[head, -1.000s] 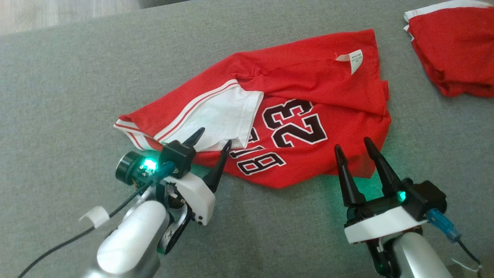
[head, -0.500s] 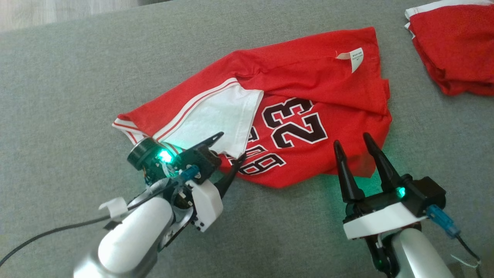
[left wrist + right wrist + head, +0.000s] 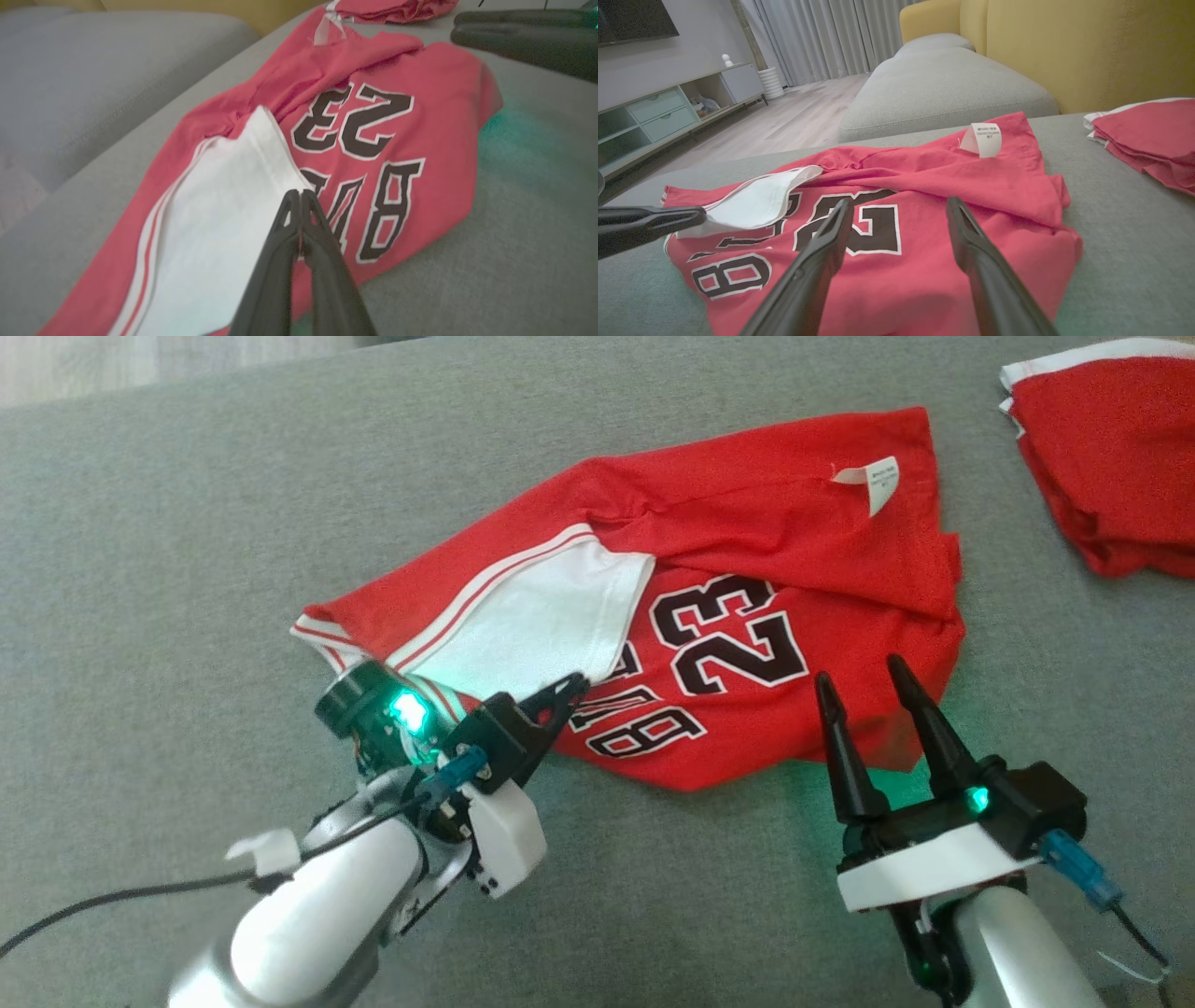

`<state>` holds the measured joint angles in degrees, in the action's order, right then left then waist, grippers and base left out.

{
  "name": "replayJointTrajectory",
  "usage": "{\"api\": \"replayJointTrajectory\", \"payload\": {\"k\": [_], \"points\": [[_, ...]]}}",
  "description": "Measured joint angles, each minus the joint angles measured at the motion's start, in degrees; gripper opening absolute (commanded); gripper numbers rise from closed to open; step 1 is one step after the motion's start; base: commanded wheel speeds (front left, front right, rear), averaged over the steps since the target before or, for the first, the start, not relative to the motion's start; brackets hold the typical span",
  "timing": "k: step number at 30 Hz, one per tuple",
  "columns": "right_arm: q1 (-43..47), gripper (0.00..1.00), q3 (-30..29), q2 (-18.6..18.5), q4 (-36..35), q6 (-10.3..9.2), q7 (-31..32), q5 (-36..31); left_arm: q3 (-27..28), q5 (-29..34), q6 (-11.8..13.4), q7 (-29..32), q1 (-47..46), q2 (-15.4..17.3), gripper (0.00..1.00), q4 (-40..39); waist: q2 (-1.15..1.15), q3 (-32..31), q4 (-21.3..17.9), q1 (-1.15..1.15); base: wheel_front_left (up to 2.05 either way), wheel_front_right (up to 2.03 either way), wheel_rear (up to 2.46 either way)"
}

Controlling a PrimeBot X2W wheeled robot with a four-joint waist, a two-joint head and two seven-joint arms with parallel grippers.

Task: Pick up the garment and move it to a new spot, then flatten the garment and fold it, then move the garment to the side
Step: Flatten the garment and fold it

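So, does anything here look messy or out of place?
Yes: the red jersey lies rumpled, not flat, on the grey couch. Its upper part is folded down onto itself, a white flap is turned out, and its label sticks out.

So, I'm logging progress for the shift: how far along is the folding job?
Early. Nothing looks done: the jersey lies crumpled, unfolded, on the grey cushion. In hand: the left gripper is pinched shut on its white flap; the right gripper hovers open by its near edge. Left: moving, flattening, folding, setting aside.
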<state>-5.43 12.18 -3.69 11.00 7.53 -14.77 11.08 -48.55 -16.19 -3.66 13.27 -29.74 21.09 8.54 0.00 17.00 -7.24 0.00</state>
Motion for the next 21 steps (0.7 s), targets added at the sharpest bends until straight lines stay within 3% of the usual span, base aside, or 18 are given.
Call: {"api": "replayJointTrajectory", "payload": {"k": [5,12,16,21], "points": [[-0.04,1.00,-1.11,-0.74,0.11,0.00,0.00,-0.08,1.78,1.32,2.72,-3.50,-1.58,0.78,0.00,-3.22,0.00,-0.08,1.35,0.00,0.00,0.00,0.00],[-4.60,1.00,-3.34,-3.54,1.74,0.00,0.00,3.07,7.56,2.75,5.81,-6.88,-5.27,5.26,0.00,-7.00,0.00,0.88,2.47,0.00,0.00,0.00,0.00],[-10.64,1.00,-0.22,-10.79,5.92,0.00,0.00,11.40,10.60,4.14,7.28,-8.42,-8.29,7.55,0.00,-7.70,0.00,1.71,3.14,0.00,0.00,0.00,0.00],[-16.26,1.00,7.92,-19.80,8.04,0.00,0.38,25.27,11.99,4.08,7.75,-8.80,-10.20,8.37,0.00,-7.53,0.00,2.76,3.61,0.01,0.00,0.00,0.00]]}}
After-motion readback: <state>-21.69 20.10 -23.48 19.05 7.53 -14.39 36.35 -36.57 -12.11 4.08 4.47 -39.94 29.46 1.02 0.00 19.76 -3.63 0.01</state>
